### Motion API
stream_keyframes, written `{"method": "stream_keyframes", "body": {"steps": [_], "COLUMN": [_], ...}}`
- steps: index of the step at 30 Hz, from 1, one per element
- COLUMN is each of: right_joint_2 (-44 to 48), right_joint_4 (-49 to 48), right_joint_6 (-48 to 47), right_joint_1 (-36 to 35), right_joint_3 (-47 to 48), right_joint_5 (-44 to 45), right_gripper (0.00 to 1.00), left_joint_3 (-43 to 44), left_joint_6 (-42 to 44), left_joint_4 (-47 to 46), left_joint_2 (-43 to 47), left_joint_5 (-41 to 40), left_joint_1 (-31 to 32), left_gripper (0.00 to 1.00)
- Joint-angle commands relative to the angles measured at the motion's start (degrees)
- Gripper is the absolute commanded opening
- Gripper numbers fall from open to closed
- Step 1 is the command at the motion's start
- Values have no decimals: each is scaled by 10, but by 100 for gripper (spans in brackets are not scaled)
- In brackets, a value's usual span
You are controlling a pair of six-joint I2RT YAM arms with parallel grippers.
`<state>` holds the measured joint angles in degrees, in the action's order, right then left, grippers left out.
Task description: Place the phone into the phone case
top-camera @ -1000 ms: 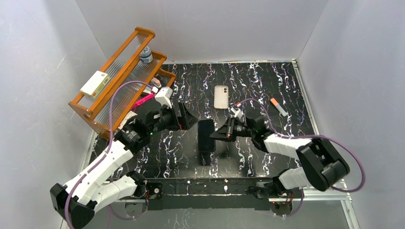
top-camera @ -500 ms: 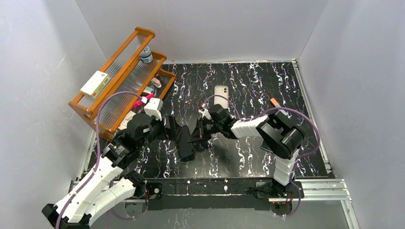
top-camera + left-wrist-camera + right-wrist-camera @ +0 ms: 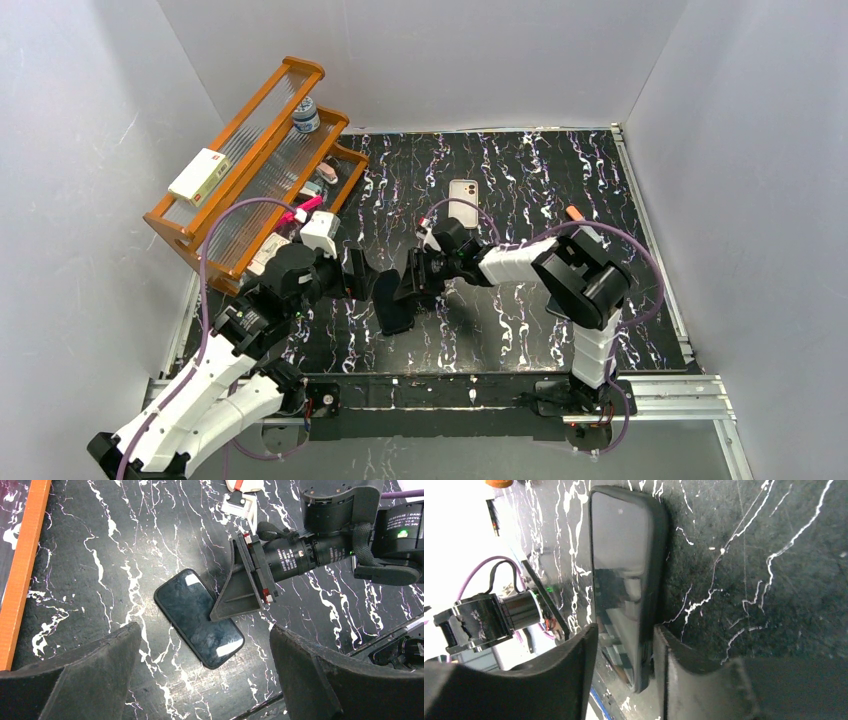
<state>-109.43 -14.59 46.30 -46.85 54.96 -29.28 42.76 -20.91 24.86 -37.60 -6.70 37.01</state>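
The black phone [image 3: 391, 306] [image 3: 199, 617] [image 3: 624, 575] lies screen up on the marbled mat, left of centre. One long side of it sits between the fingers of my right gripper [image 3: 409, 287] [image 3: 624, 652]. The jaws are open: one finger [image 3: 569, 675] stands off the screen, while the other [image 3: 674, 670] is by the phone's underside. My left gripper [image 3: 365, 275] [image 3: 205, 680] hovers just left of the phone, wide open and holding nothing. The cream phone case [image 3: 463, 203] lies flat farther back on the mat, apart from both grippers.
An orange wooden rack [image 3: 250, 150] stands at the back left, holding a box [image 3: 200, 175] and a small bottle [image 3: 306, 115]. Its orange edge [image 3: 25, 565] shows in the left wrist view. A marker with an orange cap [image 3: 583, 224] lies right of the case. White walls enclose the mat.
My right gripper carried the phone left and down to the mat, and its jaws have parted. The left arm drew back left and stays open.
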Motion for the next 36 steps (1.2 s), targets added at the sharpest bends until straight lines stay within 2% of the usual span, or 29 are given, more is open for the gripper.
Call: {"method": "stream_keyframes", "body": {"steps": [1,4,7,12,18,22,28,36], "right_joint_2": [54,92,127,146,103,56,-3,-47], "right_joint_4": [68,130,184,241,246,259,266,268], "right_joint_6": [-33,-42,-57,-92,-140,-157,-182,-192], "right_joint_1": [5,15,32,94,156,185,200,204], "right_joint_3": [14,29,41,67,109,162,228,258], "right_joint_5": [72,136,204,310,415,425,418,428], "right_gripper": [57,63,62,49,40,35,34,32], "left_joint_3": [-2,-1,0,-1,-1,-2,-3,-3], "left_joint_6": [10,11,14,14,17,17,16,16], "left_joint_4": [-2,-3,-2,-3,-3,-3,-3,-2], "left_joint_2": [1,-5,-10,-2,4,10,20,21], "left_joint_5": [-8,-5,-2,-14,-11,-13,-19,-17], "left_joint_1": [-1,-1,-1,-1,-2,-1,-1,-1], "left_gripper": [98,98,98,98,98,98,98,98]}}
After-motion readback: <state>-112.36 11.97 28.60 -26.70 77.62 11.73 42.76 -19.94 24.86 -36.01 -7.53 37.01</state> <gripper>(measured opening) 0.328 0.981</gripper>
